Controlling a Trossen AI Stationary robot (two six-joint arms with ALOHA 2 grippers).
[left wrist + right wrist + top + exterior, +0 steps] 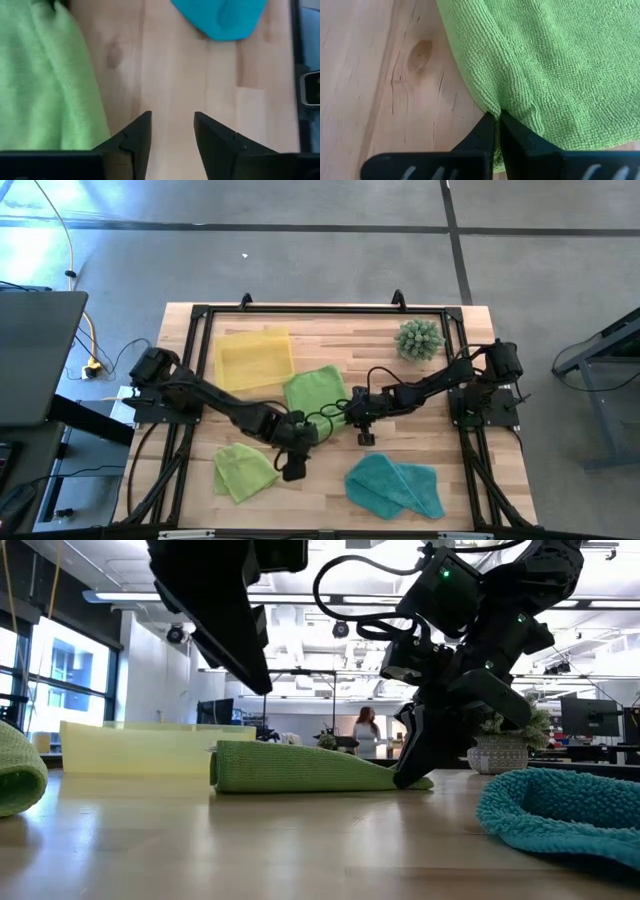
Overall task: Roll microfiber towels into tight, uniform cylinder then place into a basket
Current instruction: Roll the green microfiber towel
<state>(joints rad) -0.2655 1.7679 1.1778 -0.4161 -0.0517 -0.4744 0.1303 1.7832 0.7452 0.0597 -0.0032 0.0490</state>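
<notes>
A lime green towel (pixel 315 390) lies mid-table, with a thick folded end (pixel 225 768) toward the basket. My right gripper (pixel 497 117) is shut on its right edge. A second lime green towel (pixel 243 470) lies crumpled near the front left. A teal towel (pixel 395 485) lies bunched at the front right. My left gripper (pixel 172 132) hovers open over bare wood between these two, holding nothing. The yellow basket (pixel 255 358) stands at the back left. My right gripper pinches the middle green towel's edge (pixel 495 107) between its two fingertips; the cloth puckers into a small ridge there. The fingers slant down from the table's right side. The towel rests on the table and tapers thin toward the fingers (pixel 405 778).
A spiky green plant (pixel 418 340) stands at the back right. A black frame (pixel 300 310) runs along the table's edges. Bare wood shows at the front centre between the crumpled green towel and the teal towel. A person stands far off in the room behind.
</notes>
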